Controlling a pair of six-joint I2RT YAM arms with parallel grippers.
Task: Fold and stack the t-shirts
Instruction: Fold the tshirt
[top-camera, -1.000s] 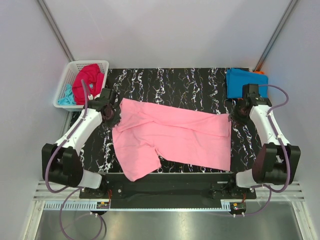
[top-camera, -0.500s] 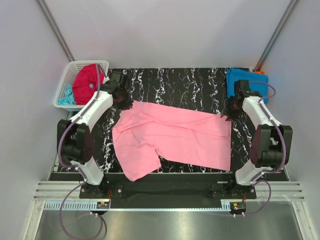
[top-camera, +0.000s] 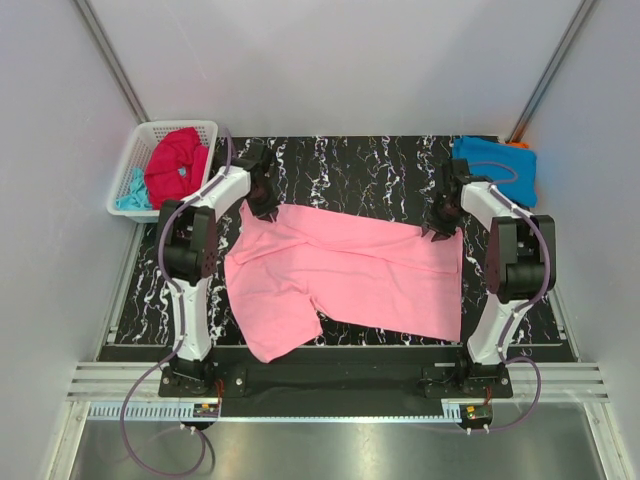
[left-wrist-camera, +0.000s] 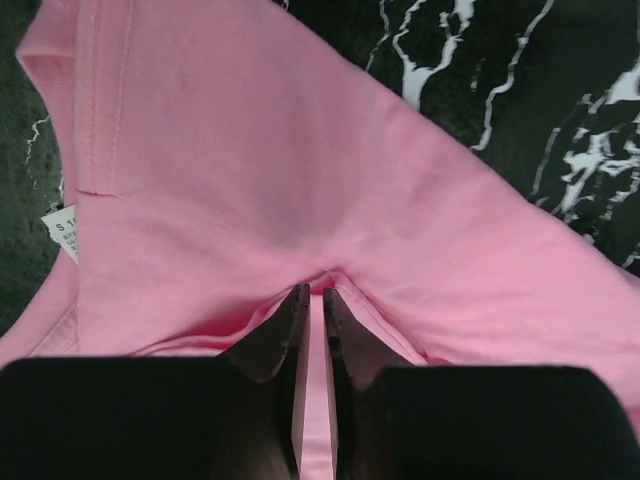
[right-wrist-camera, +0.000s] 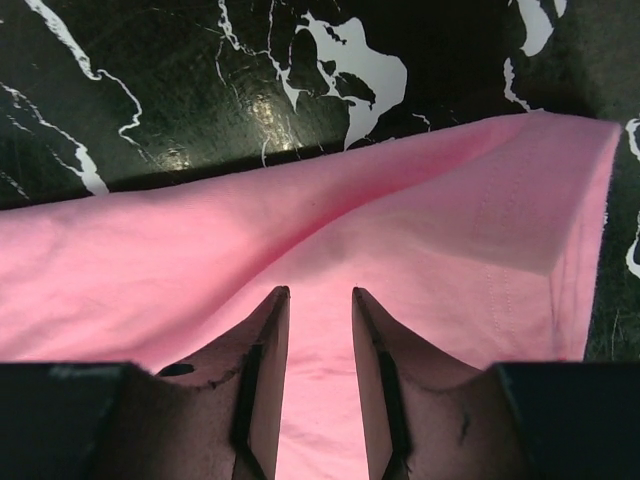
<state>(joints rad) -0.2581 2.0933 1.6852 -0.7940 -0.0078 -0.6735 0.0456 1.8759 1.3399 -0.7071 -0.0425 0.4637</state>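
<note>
A light pink t-shirt (top-camera: 350, 270) lies spread across the black marble table (top-camera: 350, 165). My left gripper (top-camera: 265, 205) is at the shirt's far left edge by the collar. In the left wrist view its jaws (left-wrist-camera: 313, 292) are nearly together, with a puckered fold of pink cloth (left-wrist-camera: 250, 180) lying beneath the tips. My right gripper (top-camera: 440, 225) is at the shirt's far right corner. In the right wrist view it (right-wrist-camera: 320, 292) stands open over the pink cloth (right-wrist-camera: 450, 230), gripping nothing.
A folded bright blue t-shirt (top-camera: 495, 165) lies at the far right corner over an orange one (top-camera: 517, 145). A white lattice basket (top-camera: 170, 125) at the far left holds a crimson shirt (top-camera: 175, 165) and an aqua one (top-camera: 130, 190). A size tag (left-wrist-camera: 62, 228) shows at the collar.
Both grippers have moved inward and away from me, onto the shirt's far edge. The left jaws have narrowed above the pink cloth. The shirt lies as before.
</note>
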